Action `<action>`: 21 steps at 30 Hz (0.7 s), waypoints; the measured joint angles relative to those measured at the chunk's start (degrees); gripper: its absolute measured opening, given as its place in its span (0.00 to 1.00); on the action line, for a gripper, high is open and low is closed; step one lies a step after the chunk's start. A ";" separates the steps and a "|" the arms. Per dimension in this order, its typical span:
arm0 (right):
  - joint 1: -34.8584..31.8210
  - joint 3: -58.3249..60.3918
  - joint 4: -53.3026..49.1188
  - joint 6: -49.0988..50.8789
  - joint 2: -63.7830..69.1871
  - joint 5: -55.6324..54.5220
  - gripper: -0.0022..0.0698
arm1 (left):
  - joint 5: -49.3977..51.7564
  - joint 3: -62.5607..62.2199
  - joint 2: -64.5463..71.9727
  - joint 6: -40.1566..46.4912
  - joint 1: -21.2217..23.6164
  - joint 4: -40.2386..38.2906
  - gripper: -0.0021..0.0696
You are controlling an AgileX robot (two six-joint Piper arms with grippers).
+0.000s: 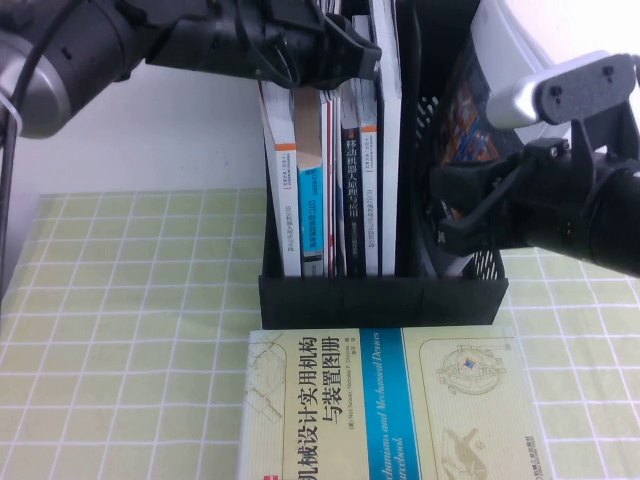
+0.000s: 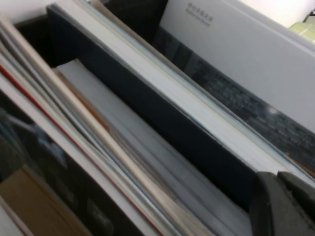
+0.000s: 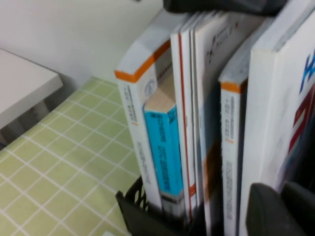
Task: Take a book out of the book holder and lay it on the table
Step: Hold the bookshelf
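Over the green grid table [image 1: 130, 300], both grippers are empty.

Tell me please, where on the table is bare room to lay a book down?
The table is bare left of the book holder and the pale book. The strip right of the holder is narrow, under the right gripper. The left gripper hangs over the packed books.

left gripper [image 2: 283, 204] above book holder | upright books [image 2: 147, 147] packed tight
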 joint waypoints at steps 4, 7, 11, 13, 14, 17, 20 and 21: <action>0.00 -2.44 0.09 -1.81 -0.01 -0.09 0.15 | 0.00 -0.13 0.00 -4.46 0.00 3.81 0.03; 0.00 -4.92 0.13 -2.37 0.95 -0.14 0.26 | 0.11 -0.38 -0.10 -5.36 0.00 4.38 0.03; 0.00 -7.53 0.43 -2.59 3.98 -0.14 0.44 | 0.11 -0.47 0.00 -5.86 0.00 4.38 0.03; 0.00 -8.30 0.52 -2.72 5.60 -0.14 0.49 | 0.11 -0.50 0.13 -5.89 0.00 4.16 0.03; 0.00 -8.63 0.56 -2.82 6.21 -0.14 0.50 | 0.19 -0.50 0.21 -6.00 0.00 3.88 0.03; 0.00 -9.55 0.56 -2.95 7.96 -0.55 0.52 | 0.09 -0.60 0.92 -5.99 0.00 2.76 0.03; 0.00 -10.41 0.56 -3.04 9.12 -1.20 0.53 | -0.07 -0.73 1.63 -5.76 -0.13 1.08 0.03; 0.00 -10.76 0.56 -3.04 9.40 -1.20 0.53 | -0.15 -0.73 1.91 -5.52 -0.13 0.46 0.03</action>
